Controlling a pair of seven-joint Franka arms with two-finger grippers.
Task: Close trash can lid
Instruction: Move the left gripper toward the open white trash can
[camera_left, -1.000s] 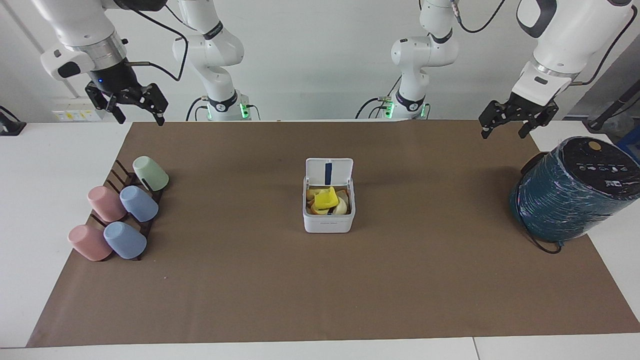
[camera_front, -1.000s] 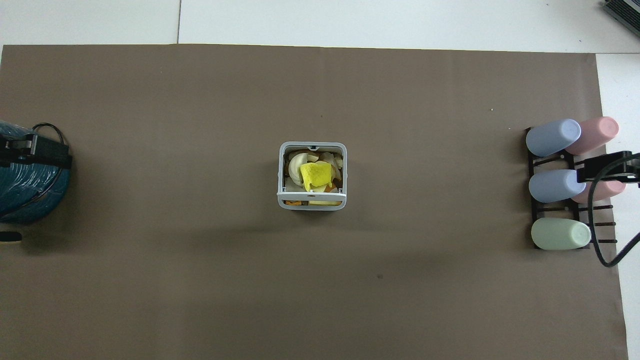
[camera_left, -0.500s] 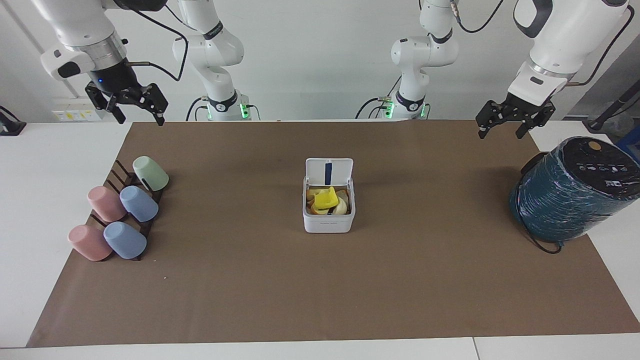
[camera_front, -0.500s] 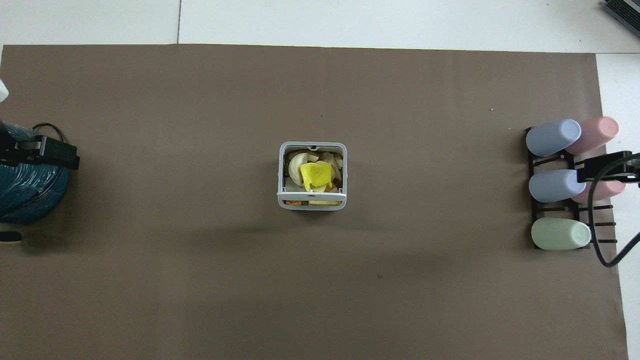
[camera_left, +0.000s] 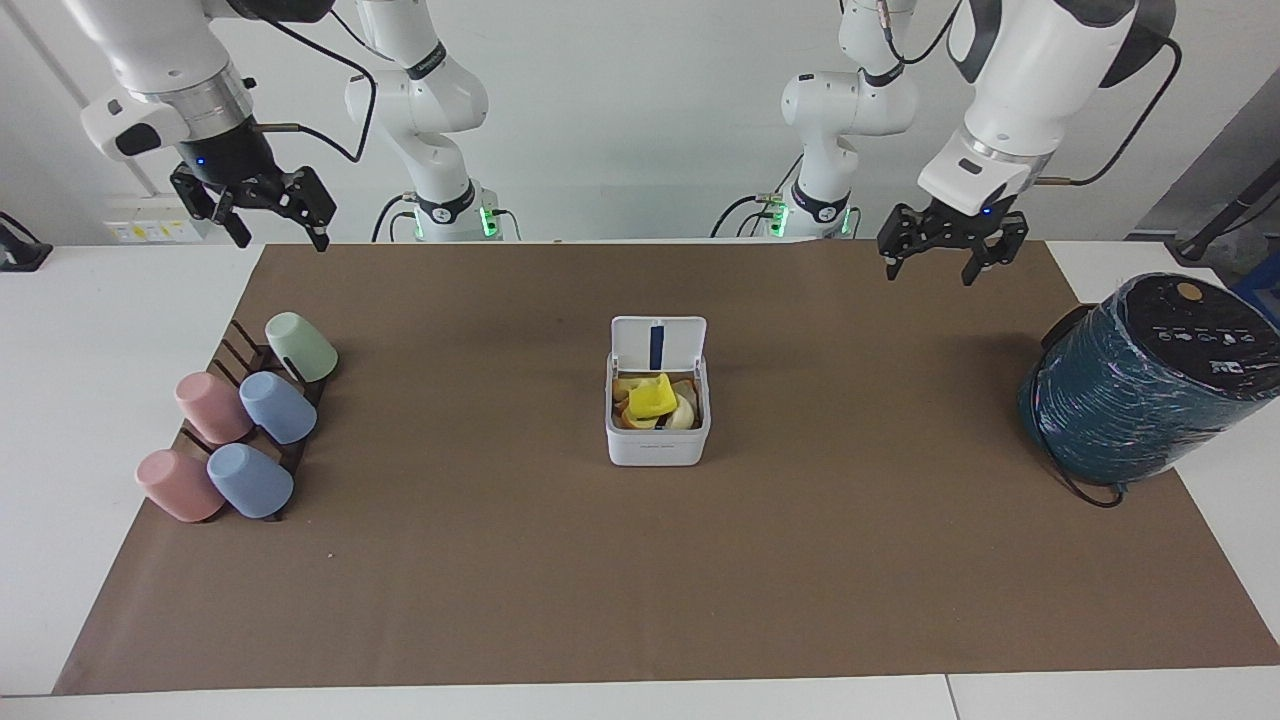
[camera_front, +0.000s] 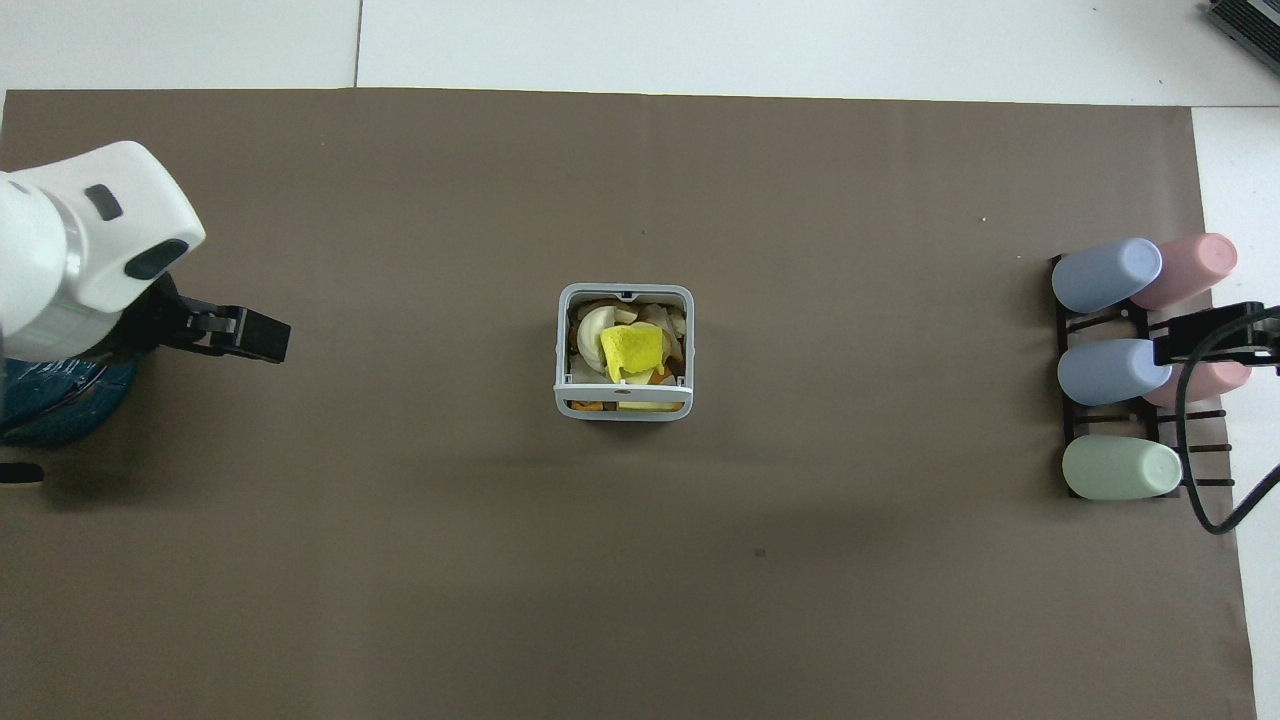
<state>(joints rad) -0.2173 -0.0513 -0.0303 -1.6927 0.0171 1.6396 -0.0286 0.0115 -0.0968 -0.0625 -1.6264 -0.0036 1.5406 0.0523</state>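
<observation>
The small white trash can (camera_left: 657, 446) stands in the middle of the brown mat, filled with yellow and pale scraps (camera_left: 652, 397). Its lid (camera_left: 658, 344) stands upright and open on the side nearer the robots, with the dark blue strip of its underside showing. In the overhead view the can (camera_front: 558, 345) shows its open top and the lid (camera_front: 622, 387) shows edge-on. My left gripper (camera_left: 930, 270) is open in the air over the mat, between the can and the teal cylinder; it also shows in the overhead view (camera_front: 245, 334). My right gripper (camera_left: 282, 236) is open and waits above the cup rack (camera_front: 1214, 336).
A large teal-wrapped cylinder (camera_left: 1140, 385) with a black cable stands at the left arm's end of the mat. A dark rack with several pastel cups (camera_left: 245, 420) lies at the right arm's end. The brown mat (camera_left: 640, 580) covers most of the white table.
My left gripper has moved away from over the teal cylinder toward the middle of the table. The right arm, the can and the lid have not moved.
</observation>
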